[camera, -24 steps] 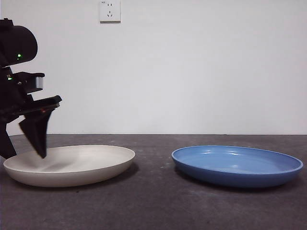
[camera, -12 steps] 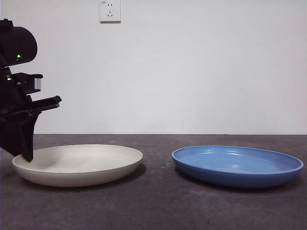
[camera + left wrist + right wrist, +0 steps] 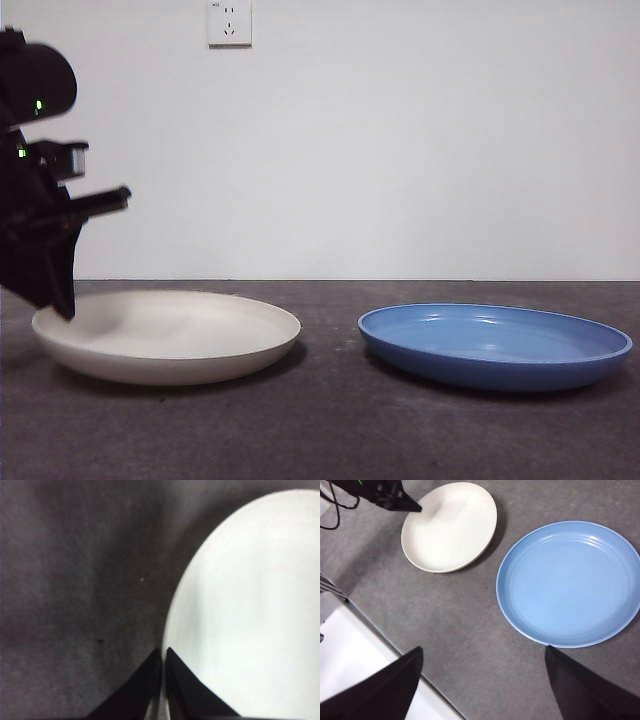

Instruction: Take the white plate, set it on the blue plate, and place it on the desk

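The white plate (image 3: 170, 335) rests on the desk (image 3: 330, 420) at the left, its left rim raised a little so it tilts. My left gripper (image 3: 58, 305) is shut on that left rim; in the left wrist view its jaws (image 3: 162, 654) meet at the edge of the white plate (image 3: 250, 610). The blue plate (image 3: 495, 345) lies flat at the right, apart from the white one. My right gripper (image 3: 482, 650) hangs high above the desk, open and holding nothing, looking down on the white plate (image 3: 450, 525), the blue plate (image 3: 570, 580) and the left gripper (image 3: 414, 507).
A white wall with a socket (image 3: 229, 22) stands behind the desk. A white ledge (image 3: 350, 650) runs along the desk's edge in the right wrist view, and a black cable (image 3: 330, 510) hangs by the left arm.
The left gripper shut on the white plate's left rim. The plate slid right, and its left edge has now risen off the desk.
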